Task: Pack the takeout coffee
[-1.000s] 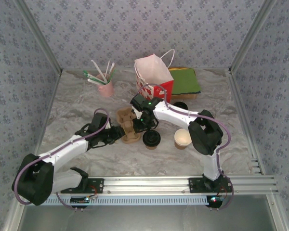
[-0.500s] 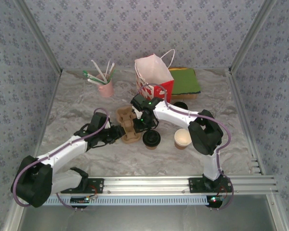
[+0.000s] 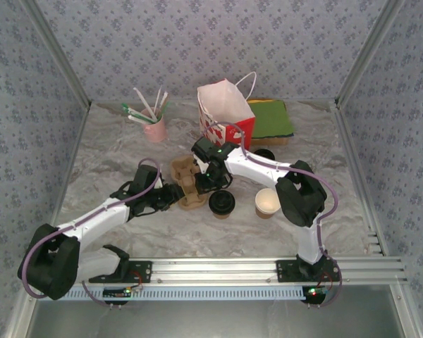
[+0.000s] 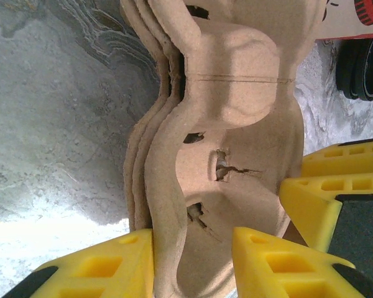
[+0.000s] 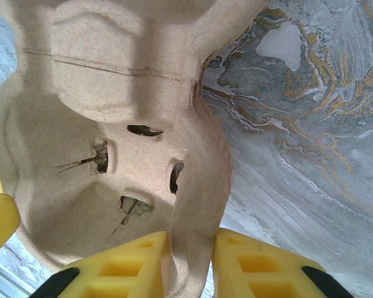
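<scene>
The takeout coffee (image 3: 221, 203), a small brown paper cup under a round black lid, stood upright on the tabletop (image 3: 113, 151) just right of the pulp carrier stack (image 3: 187, 182), with the left gripper (image 4: 193, 248) open around one wall and the right gripper (image 5: 191, 248) pinching another, while a pink cup (image 3: 154, 129) beyond the stack held straws (image 3: 144, 105).

- One takeout coffee (image 3: 221, 203), lidded.
- One lidless paper cup (image 3: 267, 203).
- One loose black lid (image 3: 264, 153).
- One paper bag (image 3: 224, 113).
- One pink cup (image 3: 154, 129) holding several straws (image 3: 144, 105).
- One stack of pulp carriers (image 3: 181, 170), at least three nested.
- One green folded pile (image 3: 271, 118).
</scene>
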Controlling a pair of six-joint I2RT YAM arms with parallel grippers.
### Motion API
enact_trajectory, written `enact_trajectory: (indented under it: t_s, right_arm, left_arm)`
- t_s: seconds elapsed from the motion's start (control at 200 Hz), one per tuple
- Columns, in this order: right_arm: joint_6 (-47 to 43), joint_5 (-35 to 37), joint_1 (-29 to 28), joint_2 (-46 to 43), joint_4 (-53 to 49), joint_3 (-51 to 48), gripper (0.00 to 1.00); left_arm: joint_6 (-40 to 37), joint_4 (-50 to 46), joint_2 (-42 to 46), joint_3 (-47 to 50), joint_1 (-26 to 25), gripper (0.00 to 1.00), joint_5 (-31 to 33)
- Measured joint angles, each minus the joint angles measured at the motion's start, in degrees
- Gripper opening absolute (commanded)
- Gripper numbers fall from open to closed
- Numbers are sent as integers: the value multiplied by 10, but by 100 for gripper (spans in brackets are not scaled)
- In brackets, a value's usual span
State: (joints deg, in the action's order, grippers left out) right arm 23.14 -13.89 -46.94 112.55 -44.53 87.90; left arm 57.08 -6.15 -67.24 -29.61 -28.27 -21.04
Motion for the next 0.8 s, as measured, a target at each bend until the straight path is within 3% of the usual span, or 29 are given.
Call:
enact_trajectory:
  t_s: [0.13,0.595,0.8]
  right_arm:
    - [1,-7,2,0,0,0,29]
    - [10,-26,4,-2,0,0,27]
    - [11,-29,5,-4,0,0,28]
  left_arm:
    - [0,0,1,0,0,37,0]
    - [7,15,13,0,0,36,-2]
    - [10,11,3,0,0,26,1]
